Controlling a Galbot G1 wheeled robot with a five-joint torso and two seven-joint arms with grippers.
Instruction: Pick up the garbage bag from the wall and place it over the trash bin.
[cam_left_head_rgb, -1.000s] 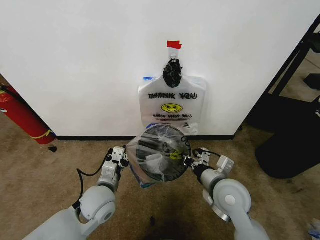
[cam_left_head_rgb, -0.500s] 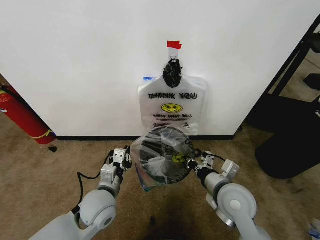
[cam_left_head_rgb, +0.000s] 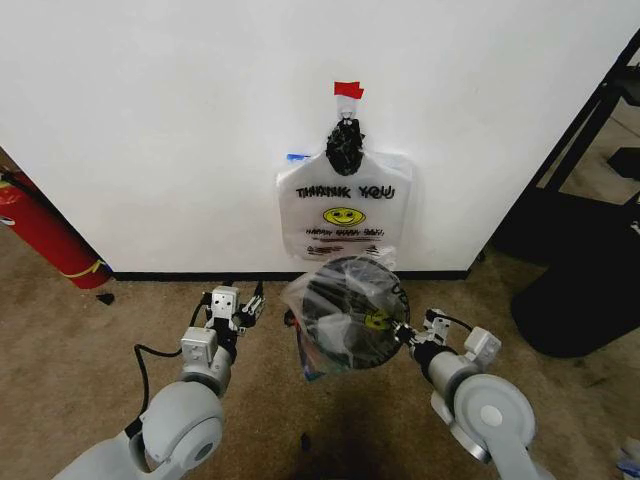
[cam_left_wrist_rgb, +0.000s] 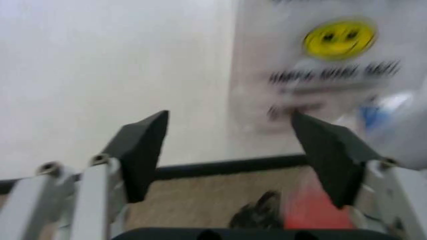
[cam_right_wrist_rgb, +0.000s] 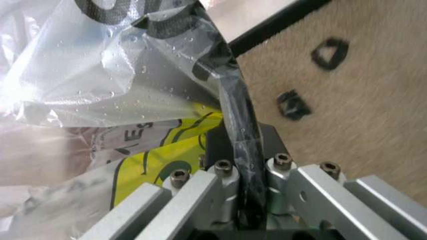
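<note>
The garbage bag, crinkly translucent plastic with a yellow smiley and a blue patch low down, is draped over the round black trash bin on the carpet in front of the wall. My right gripper is at the bin's right side. In the right wrist view this gripper is shut on the bag's plastic together with the bin's black rim. My left gripper is open, left of the bin and clear of it. In the left wrist view its fingers stand wide apart with nothing between them.
A second "THANK YOU" bag hangs on the white wall under a strip of red tape. A red fire extinguisher leans at the far left. Black furniture stands at the right. Brown carpet lies open around the bin.
My left gripper has let go of the bag, opened and moved up. The bin with the bag, held by my right gripper, has shifted right.
</note>
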